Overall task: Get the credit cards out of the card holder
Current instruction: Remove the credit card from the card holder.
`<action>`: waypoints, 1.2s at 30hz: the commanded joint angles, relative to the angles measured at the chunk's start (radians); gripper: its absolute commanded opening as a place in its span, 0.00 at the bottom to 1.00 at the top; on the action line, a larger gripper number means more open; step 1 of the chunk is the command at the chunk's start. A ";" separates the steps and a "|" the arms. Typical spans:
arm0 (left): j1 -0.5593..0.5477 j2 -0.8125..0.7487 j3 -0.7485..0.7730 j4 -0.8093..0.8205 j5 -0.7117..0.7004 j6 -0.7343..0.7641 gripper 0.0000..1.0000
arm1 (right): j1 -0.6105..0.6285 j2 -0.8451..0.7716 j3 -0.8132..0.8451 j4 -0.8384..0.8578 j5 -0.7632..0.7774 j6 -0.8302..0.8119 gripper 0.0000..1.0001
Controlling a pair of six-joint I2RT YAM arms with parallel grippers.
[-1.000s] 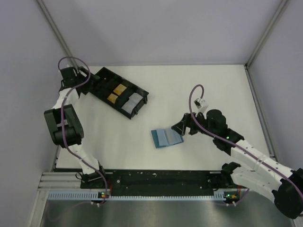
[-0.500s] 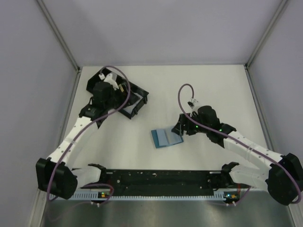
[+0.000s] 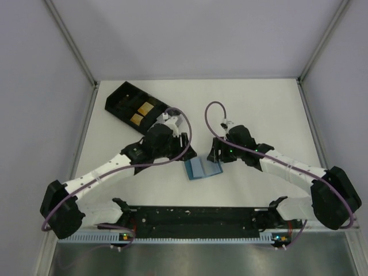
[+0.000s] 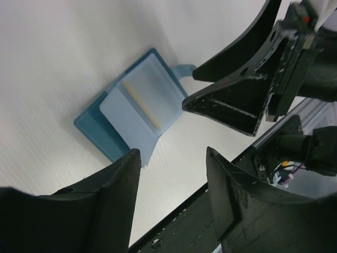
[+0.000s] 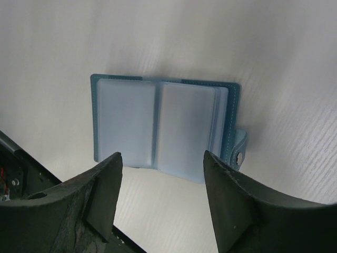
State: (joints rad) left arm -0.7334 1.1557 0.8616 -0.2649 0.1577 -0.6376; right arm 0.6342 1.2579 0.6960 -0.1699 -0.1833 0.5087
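So, the card holder (image 3: 199, 168) lies spread open, flat on the bench (image 3: 264, 109) between both arms. The left tool (image 3: 185, 152) and right tool (image 3: 217, 156) flank it, jaws spread, pinching nothing. Probably one pins while the other pulls cards.

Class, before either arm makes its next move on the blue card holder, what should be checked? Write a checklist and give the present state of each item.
1. Card holder lies open on the table, pale panels up: ok.
2. Left hand open and empty: ok.
3. Right hand open and empty, facing the holder: ok.
4. The two hands apart, at opposite ends of the holder: ok, though close together.
5. A card edge exposed enough to pinch: cannot tell; the panels look frosted.
6. Black tray apart from the holder: ok.
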 commanded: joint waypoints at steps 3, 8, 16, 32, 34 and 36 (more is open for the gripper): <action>-0.063 0.108 -0.053 0.136 -0.034 -0.013 0.50 | 0.018 0.070 0.062 0.001 0.073 0.010 0.58; -0.070 0.206 -0.073 0.144 -0.043 0.006 0.44 | 0.019 0.141 0.071 0.017 0.048 0.008 0.52; -0.072 0.311 -0.141 0.165 -0.052 -0.017 0.16 | 0.021 0.205 0.071 0.027 0.050 0.016 0.48; -0.073 0.374 -0.174 0.194 -0.035 -0.037 0.10 | 0.022 0.242 0.066 0.033 0.021 0.017 0.42; -0.073 0.372 -0.176 0.194 -0.033 -0.039 0.09 | 0.022 0.242 0.069 0.035 0.004 0.014 0.41; -0.075 0.371 -0.174 0.194 -0.032 -0.039 0.09 | 0.025 0.244 0.069 0.049 -0.027 0.014 0.41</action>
State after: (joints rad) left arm -0.8017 1.5063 0.6827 -0.1036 0.1223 -0.6762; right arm 0.6415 1.4899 0.7277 -0.1600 -0.1604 0.5182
